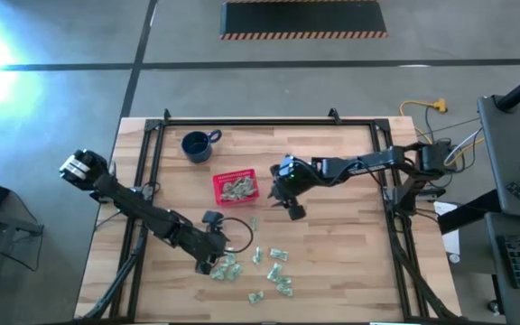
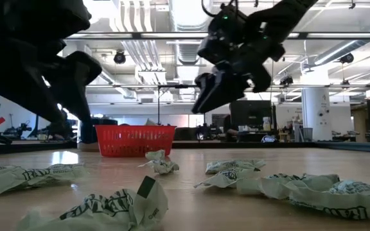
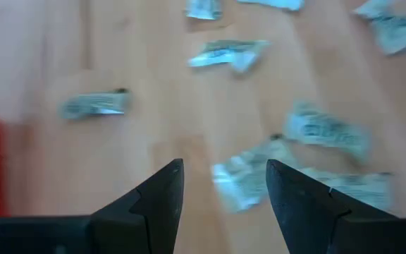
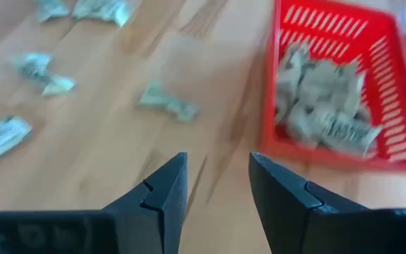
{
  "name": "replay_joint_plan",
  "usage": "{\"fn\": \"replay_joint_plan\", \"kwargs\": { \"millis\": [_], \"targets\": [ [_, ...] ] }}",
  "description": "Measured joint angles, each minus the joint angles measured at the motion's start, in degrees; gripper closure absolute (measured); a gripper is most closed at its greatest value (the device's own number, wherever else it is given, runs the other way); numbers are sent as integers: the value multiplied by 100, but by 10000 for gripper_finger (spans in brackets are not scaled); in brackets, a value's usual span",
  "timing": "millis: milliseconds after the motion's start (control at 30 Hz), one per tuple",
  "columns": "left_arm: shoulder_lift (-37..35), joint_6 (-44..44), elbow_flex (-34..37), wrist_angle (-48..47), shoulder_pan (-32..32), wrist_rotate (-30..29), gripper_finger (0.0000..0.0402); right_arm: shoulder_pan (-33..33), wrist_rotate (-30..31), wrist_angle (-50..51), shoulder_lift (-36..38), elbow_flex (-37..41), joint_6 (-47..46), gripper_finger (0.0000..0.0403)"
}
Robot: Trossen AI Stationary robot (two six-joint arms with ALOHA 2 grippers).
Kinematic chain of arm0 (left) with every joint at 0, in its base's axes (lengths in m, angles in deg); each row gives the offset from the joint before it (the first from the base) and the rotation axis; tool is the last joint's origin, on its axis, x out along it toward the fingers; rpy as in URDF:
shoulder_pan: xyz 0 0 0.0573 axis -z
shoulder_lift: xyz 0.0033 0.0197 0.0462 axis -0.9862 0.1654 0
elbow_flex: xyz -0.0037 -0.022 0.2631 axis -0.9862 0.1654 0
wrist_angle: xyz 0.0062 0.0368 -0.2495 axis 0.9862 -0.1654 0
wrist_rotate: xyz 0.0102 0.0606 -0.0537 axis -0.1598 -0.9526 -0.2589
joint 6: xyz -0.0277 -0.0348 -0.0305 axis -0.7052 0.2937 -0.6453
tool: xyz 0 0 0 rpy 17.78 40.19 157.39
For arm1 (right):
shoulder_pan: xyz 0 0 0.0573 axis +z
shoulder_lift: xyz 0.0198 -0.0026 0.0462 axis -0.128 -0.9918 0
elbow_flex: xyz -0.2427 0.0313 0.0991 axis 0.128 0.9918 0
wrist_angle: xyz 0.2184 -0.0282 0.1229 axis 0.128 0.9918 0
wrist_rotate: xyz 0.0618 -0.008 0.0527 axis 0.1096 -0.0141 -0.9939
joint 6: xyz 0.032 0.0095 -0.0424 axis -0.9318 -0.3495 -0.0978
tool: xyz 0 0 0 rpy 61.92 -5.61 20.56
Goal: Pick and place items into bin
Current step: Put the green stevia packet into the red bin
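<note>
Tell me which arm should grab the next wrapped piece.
Left. Its gripper is open right above the loose pieces on the table, one lying between its fingers in the wrist view. The right gripper hangs open and empty beside the red bin, farther from the pile.

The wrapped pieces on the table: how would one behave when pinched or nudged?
The wrapped pieces look crinkled and thin, so probably light and floppy, crushing rather than resisting. Lying flat, they likely slide, not roll. The open left end effector may skid one sideways.
</note>
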Motion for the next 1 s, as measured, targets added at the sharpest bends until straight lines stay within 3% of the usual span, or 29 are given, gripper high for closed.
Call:
{"fn": "replay_joint_plan", "kwargs": {
  "millis": [433,667,1000],
  "targets": [
    [631,-394,-11,445,20,402,217,164,-3,-629,795,1171,-542,280],
    [836,-429,-14,502,17,539,218,180,1,-672,941,1327,-672,282],
    [923,-694,-19,220,16,587,273,198,4,-676,936,1336,-741,287]
  ]
}}
